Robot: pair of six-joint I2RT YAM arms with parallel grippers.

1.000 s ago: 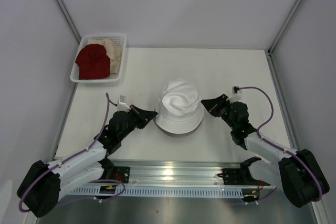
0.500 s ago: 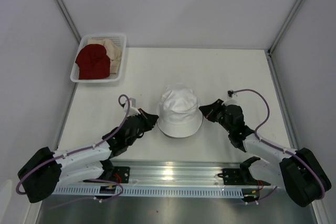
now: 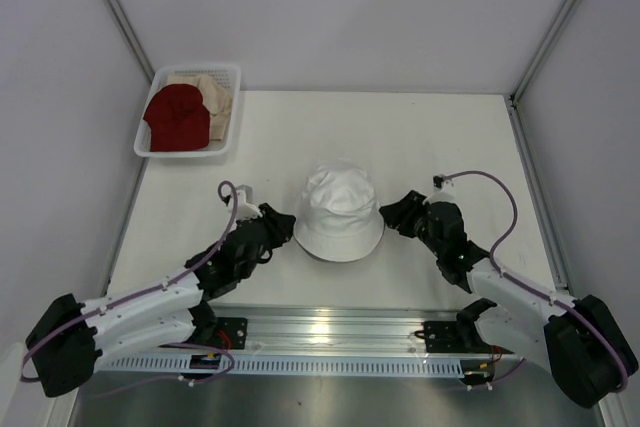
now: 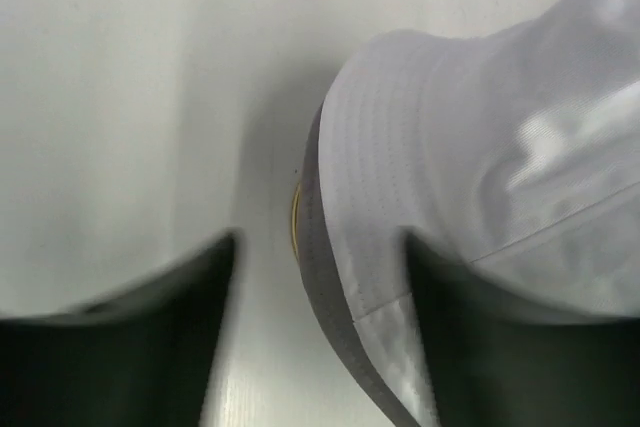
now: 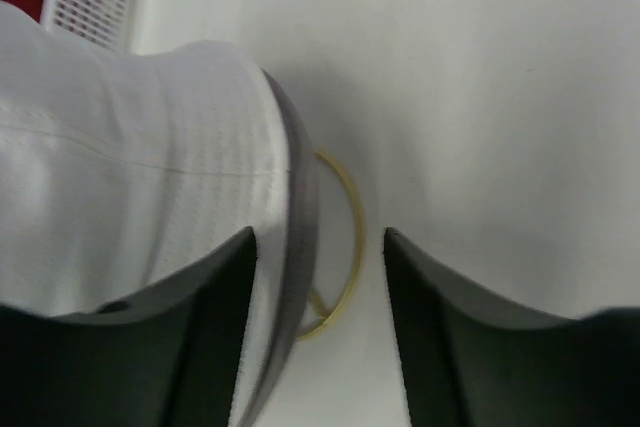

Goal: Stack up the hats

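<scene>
Top cam looked down on my whole table; both wrist cams sat close, sharing the white hat from opposite sides.

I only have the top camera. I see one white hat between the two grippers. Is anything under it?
Observer: Yes. The left wrist view shows a grey hat, its brim peeking out under the white hat.
Operator: What does the pile sit on?
Observer: In the right wrist view a gold wire ring lies on the table, poking out from under the grey brim.
Operator: Are the jaws clamped on the brim?
Observer: No. Both wrist views show the fingers apart. Neither the left gripper nor the right gripper looks closed on fabric.
</scene>
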